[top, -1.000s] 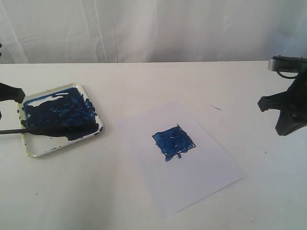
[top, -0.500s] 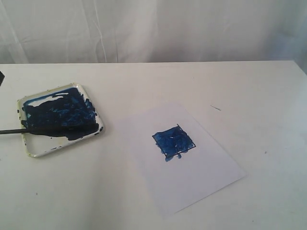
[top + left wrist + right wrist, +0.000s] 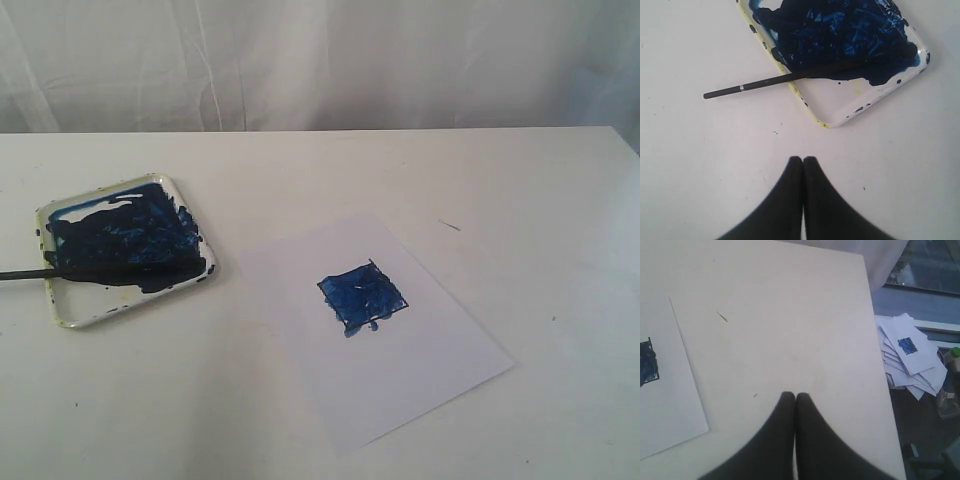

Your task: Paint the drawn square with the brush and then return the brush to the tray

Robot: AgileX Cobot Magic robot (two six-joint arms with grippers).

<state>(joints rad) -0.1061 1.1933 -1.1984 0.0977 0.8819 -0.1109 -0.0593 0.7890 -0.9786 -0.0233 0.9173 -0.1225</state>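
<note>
In the tray lies the brush, the square painted blue. The left hand and right hand are pressed together, empty. Nothing looks left to do.

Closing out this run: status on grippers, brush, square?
Left gripper and right gripper shut, empty. Brush lies in tray, handle over rim. Square painted blue. Nothing blocking.

The exterior view looks obliquely down across the white counter toward a white curtain. The left wrist view looks down closely on the shallow blue-smeared pale-rimmed tray, the right from higher up across bare counter and past its edge, with only part of the white paper sheet at the left; the exterior view shows both tray and sheet.
</note>
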